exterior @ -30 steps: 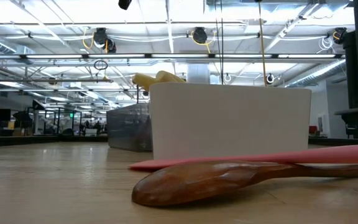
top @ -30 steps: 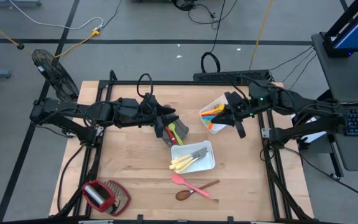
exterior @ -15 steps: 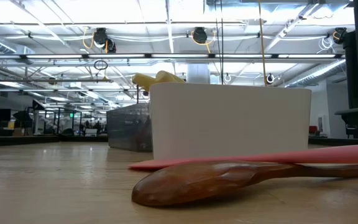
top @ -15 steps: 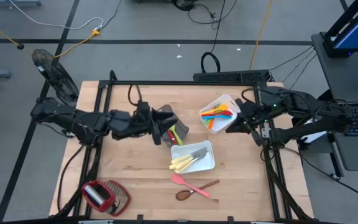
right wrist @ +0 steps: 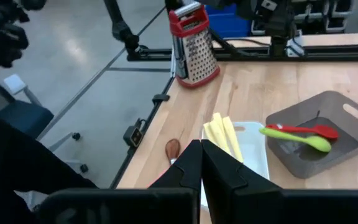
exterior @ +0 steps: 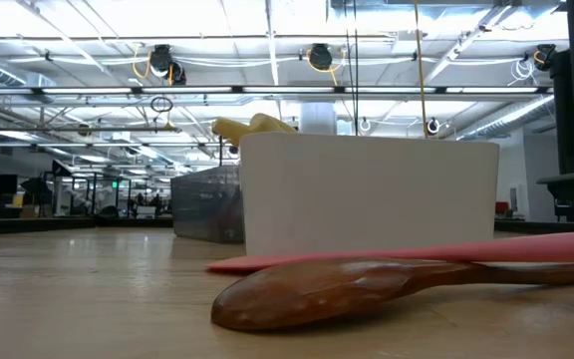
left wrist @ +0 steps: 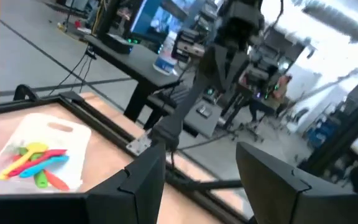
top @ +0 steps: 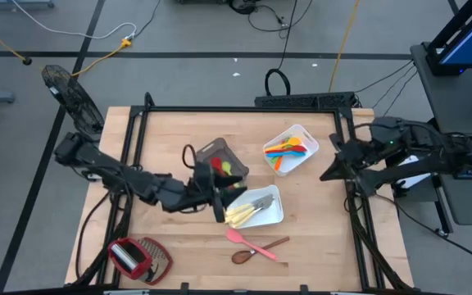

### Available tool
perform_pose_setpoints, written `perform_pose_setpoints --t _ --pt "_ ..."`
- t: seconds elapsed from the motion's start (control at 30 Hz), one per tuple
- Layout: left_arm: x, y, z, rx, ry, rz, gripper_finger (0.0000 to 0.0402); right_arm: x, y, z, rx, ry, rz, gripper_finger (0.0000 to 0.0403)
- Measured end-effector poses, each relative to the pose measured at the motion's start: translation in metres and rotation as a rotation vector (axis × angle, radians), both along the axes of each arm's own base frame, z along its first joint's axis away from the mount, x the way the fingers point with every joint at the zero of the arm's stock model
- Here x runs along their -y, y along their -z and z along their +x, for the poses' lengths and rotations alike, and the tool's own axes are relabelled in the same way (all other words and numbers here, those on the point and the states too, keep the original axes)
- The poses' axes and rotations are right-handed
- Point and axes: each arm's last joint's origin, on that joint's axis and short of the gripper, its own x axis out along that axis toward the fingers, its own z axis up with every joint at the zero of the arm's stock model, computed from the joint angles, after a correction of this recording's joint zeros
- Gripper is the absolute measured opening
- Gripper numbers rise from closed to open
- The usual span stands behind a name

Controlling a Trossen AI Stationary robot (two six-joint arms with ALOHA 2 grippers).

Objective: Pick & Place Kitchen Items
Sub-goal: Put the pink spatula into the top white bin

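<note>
Beside the white tray [top: 274,215], left end effector [top: 219,201] (fingers apart) newly arrived, right end effector [top: 328,174] together, withdrawn.

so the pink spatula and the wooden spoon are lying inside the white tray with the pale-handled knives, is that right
Not quite. The pink spatula and the wooden spoon lie on the bare table, just outside the white tray, nearer the front edge. The high view shows it. The pale-handled knives are indeed in that tray.
</note>
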Motion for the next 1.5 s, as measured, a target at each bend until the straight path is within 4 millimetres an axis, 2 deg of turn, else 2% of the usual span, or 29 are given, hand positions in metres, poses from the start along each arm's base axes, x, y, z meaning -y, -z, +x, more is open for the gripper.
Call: perform_pose_setpoints --t 0.23,0.4,0.5,0.77,0.87,0.97,1.07,1.23,1.5 --pt "0.003 0.014 0.001 -0.144 0.033 0.149 0.0202 -0.002 0.027 -0.014 -0.027 -0.009 0.041 0.0000" --pt "0.001 0.012 0.001 -0.120 0.004 0.107 0.0202 -0.002 0.044 -0.015 0.042 -0.003 0.071 0.0000" --pt "-0.001 0.013 0.003 -0.144 0.056 0.174 0.0202 -0.002 0.050 -0.013 0.109 0.000 0.093 0.0001" --pt "-0.019 0.017 0.013 -0.164 0.362 0.155 0.0202 -0.004 0.077 0.011 0.284 0.003 0.171 0.0006" --pt "-0.027 0.022 0.014 -0.215 0.383 0.123 0.0202 -0.006 0.092 0.022 0.258 0.012 0.250 0.0006" --pt "-0.030 0.024 0.014 -0.245 0.376 0.133 0.0202 -0.011 0.104 0.029 0.193 -0.022 0.258 0.0006" --pt "-0.031 0.024 0.008 -0.270 0.380 0.136 0.0202 -0.019 0.105 0.034 0.203 -0.059 0.238 0.0006" --pt "-0.032 0.039 -0.016 -0.291 0.392 0.113 0.0202 -0.035 0.110 0.043 0.223 -0.026 0.142 0.0006" --pt "-0.030 0.058 -0.076 -0.166 0.404 0.114 0.0202 -0.068 0.119 0.059 0.185 0.023 0.019 0.0006"
